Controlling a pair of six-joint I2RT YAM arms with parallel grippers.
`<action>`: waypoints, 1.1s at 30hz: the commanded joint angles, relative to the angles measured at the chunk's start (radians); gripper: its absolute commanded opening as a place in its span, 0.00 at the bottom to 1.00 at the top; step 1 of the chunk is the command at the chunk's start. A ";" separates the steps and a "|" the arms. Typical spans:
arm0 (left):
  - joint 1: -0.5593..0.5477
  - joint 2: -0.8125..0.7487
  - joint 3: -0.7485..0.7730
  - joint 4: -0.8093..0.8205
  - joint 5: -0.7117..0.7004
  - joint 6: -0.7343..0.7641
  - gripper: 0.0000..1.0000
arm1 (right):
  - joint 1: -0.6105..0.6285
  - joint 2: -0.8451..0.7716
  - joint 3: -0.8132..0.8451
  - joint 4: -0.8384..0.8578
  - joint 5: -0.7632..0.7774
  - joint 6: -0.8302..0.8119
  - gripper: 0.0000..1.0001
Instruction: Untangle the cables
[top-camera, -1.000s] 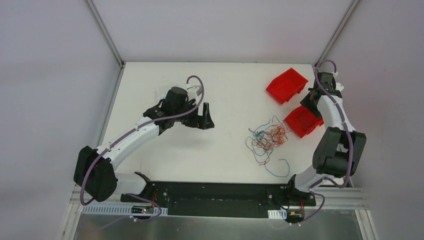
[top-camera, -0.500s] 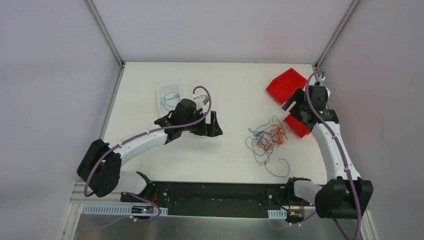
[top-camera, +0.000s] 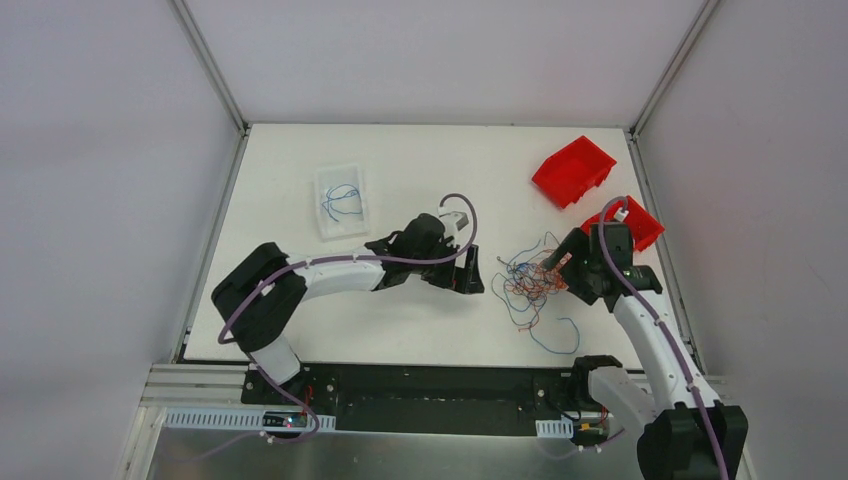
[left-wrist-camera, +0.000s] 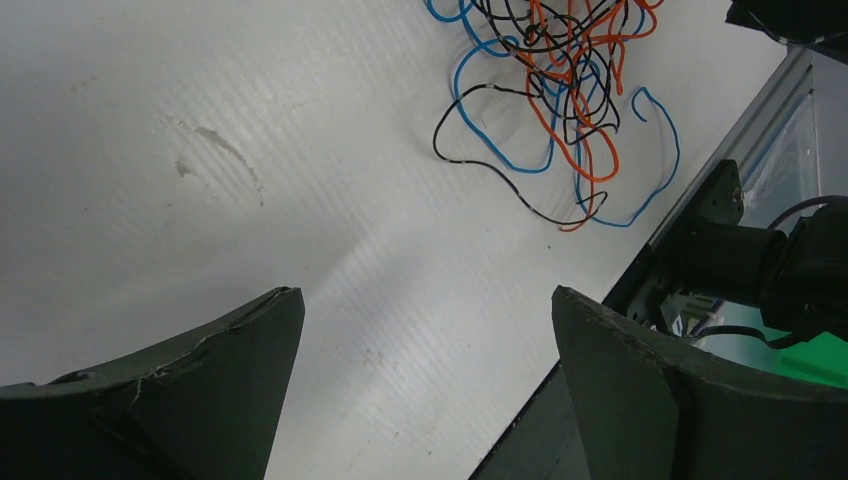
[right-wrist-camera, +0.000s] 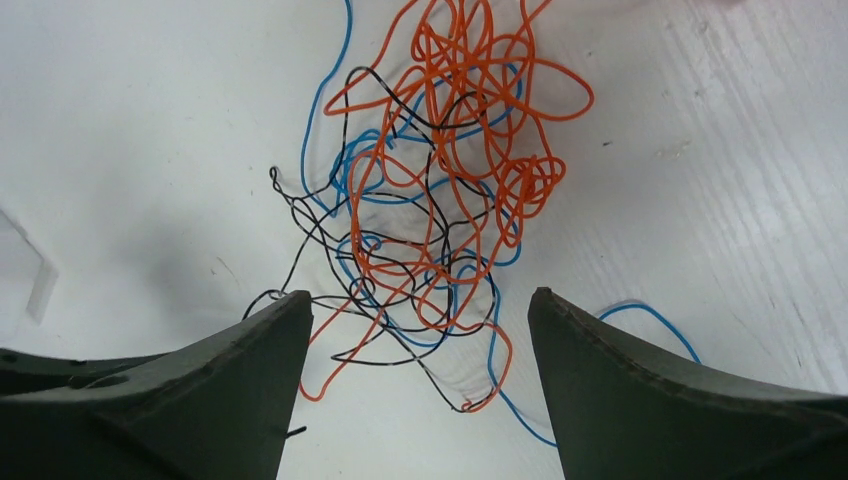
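Since the cables (right-wrist-camera: 440, 200) lay knotted on the tabletop (top-camera: 420, 160), I held my right tool (right-wrist-camera: 415, 295) spread above them, left tool (left-wrist-camera: 425, 292) spread just beside.

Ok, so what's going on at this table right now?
Two robot arms are dealing with a knotted bunch of thin cables in orange, blue and black on the white table. The right claw is open at the bunch's right edge. The left claw is open too, short of the bunch on the other side. Neither grips a strand. A few blue wires lie in a clear tray at far left.
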 joint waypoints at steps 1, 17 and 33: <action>-0.030 0.075 0.095 0.025 0.002 -0.009 0.99 | 0.004 -0.080 -0.022 -0.012 -0.025 0.049 0.83; -0.077 0.398 0.430 -0.033 -0.016 -0.006 0.75 | 0.004 -0.046 -0.128 0.089 -0.035 0.171 0.80; 0.072 -0.083 -0.081 -0.003 -0.142 0.059 0.00 | 0.008 0.011 -0.145 0.185 -0.170 0.067 0.81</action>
